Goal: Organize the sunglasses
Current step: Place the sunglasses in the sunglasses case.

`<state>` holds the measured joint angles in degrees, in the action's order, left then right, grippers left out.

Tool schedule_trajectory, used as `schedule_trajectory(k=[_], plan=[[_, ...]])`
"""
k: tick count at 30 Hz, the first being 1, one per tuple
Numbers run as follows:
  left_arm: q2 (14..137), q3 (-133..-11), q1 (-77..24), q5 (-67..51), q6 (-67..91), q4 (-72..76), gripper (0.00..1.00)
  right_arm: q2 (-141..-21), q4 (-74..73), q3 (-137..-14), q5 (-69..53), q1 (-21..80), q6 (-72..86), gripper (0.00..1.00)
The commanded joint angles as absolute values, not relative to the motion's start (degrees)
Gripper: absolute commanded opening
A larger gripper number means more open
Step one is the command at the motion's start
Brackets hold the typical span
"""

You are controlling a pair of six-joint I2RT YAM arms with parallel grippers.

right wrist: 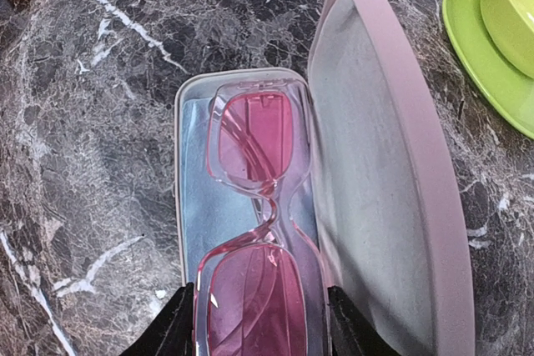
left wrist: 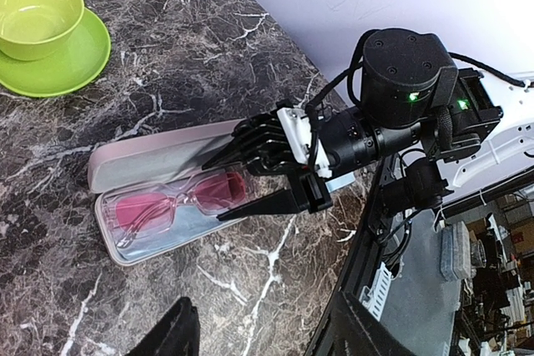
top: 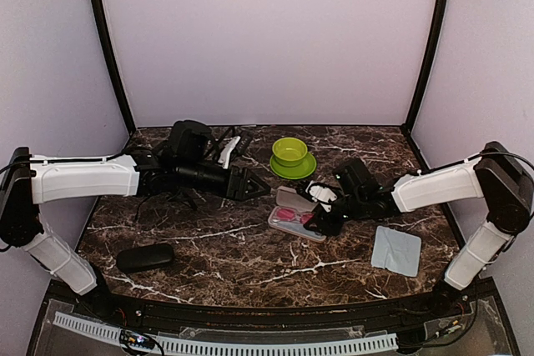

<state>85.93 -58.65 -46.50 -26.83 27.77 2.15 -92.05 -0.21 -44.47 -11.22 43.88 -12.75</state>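
One clear-framed pair of sunglasses (right wrist: 259, 231) is seen, laid inside one open pink case (right wrist: 375, 164) on the surface (top: 250, 256). It is straddled by the right tool (right wrist: 260, 310); whether it is clenched cannot be told. The left tool (top: 254, 185) is held released, empty.

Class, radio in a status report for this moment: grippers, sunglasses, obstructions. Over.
Right gripper astride clear-framed sunglasses, grip unclear. Sunglasses lie in open pink case. Left gripper hangs mid-table, open, empty. Nothing blocking the case.
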Motion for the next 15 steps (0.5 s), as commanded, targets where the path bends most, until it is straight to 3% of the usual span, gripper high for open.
schedule_trajectory(k=[1,15], plan=[[85.87,-57.71,-46.23,-28.01,28.32,3.86,0.56,-91.74,-3.24,-45.82,-10.24,44.18,-12.28,0.37],[85.75,-57.44,-46.23,-28.12,28.65,4.09,0.56,-91.75,-5.44,-46.93,-9.43,44.38,-12.4,0.48]])
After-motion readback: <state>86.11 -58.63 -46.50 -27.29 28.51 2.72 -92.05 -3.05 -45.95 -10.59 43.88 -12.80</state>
